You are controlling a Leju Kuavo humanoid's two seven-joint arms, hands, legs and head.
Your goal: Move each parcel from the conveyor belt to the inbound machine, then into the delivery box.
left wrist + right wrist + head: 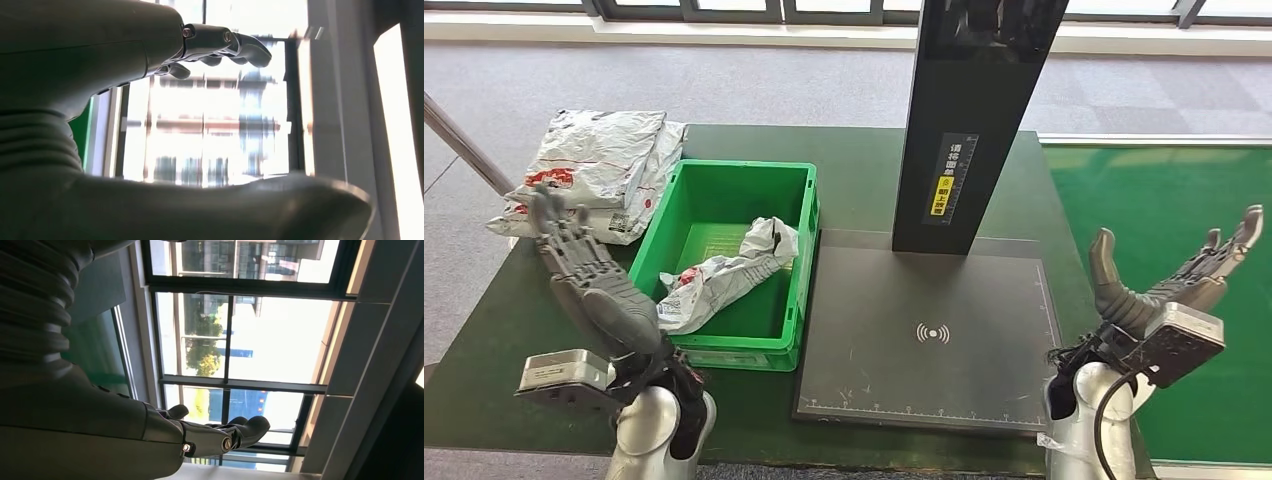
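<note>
The left hand (589, 275) is raised over the dark green counter (504, 330), fingers spread apart and holding nothing. Just to its right sits the green delivery box (799, 215), its near left wall close beside the hand. Inside the box lies a crumpled white parcel (724, 275) with red print, stretched from the near left corner toward the far right; its near end is just beside the left hand, and whether they touch cannot be told. Beyond the left hand, at the far left corner of the counter, a stack of white parcels (599, 160) rests just outside the box's left wall.

The right hand (1169, 280) is lifted at the right edge of the counter, palm open with fingers extended and apart, gripping nothing. To its left lies the flat dark scan plate of the inbound machine (929, 335), marked with a white wireless symbol, and the machine's black upright column (974, 120) rises at the plate's far edge. The green conveyor belt (1164, 195) runs beneath and beyond the right hand.

In the left wrist view the left hand's fingers (227, 42) stretch out against bright windows; in the right wrist view the right hand's fingers (220, 435) likewise reach out with nothing between them.
</note>
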